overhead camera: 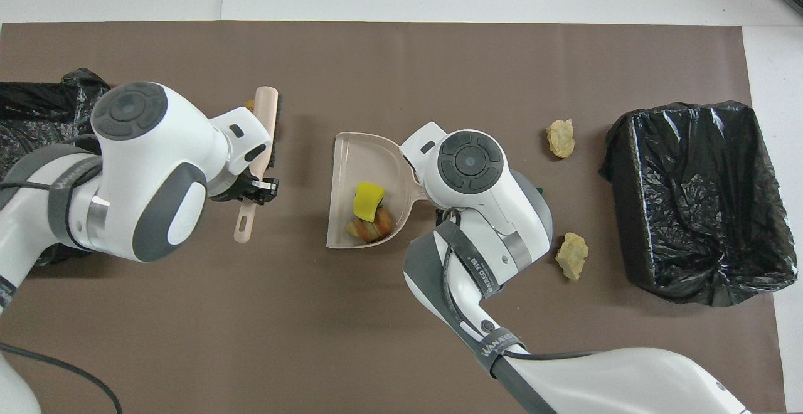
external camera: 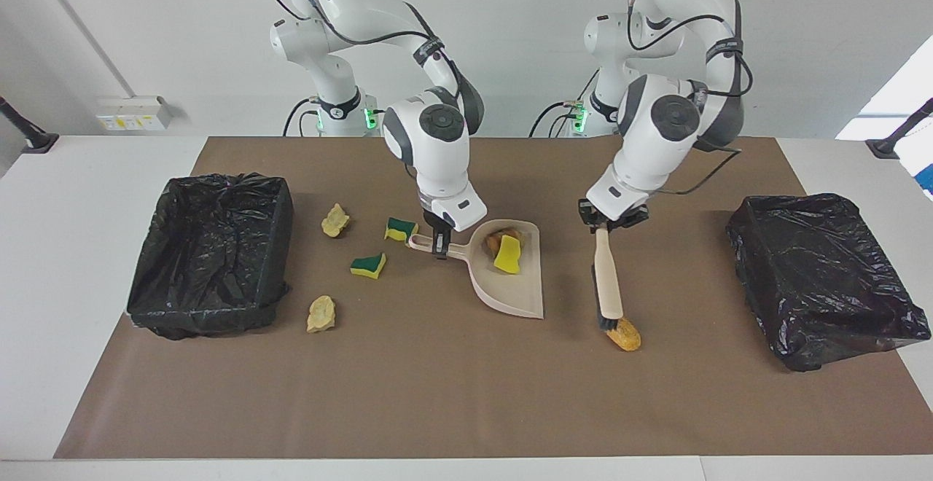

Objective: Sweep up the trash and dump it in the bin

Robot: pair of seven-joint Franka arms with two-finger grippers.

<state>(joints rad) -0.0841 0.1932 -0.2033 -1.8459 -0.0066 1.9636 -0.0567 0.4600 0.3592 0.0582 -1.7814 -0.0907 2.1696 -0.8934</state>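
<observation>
Brown-covered bench [external camera: 466, 408]: right gripper [external camera: 440, 242] jaws clamp dustpan [external camera: 514, 277] handle; left gripper [external camera: 609, 222] jaws clamp brush [external camera: 606, 277], bristles above orange-brown lump [external camera: 623, 333].

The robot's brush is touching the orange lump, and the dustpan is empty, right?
Not quite. The dustpan is not empty: the facing view shows a yellow sponge chunk and a brownish lump in it. The brush is raised above the orange lump, not touching it.
</observation>
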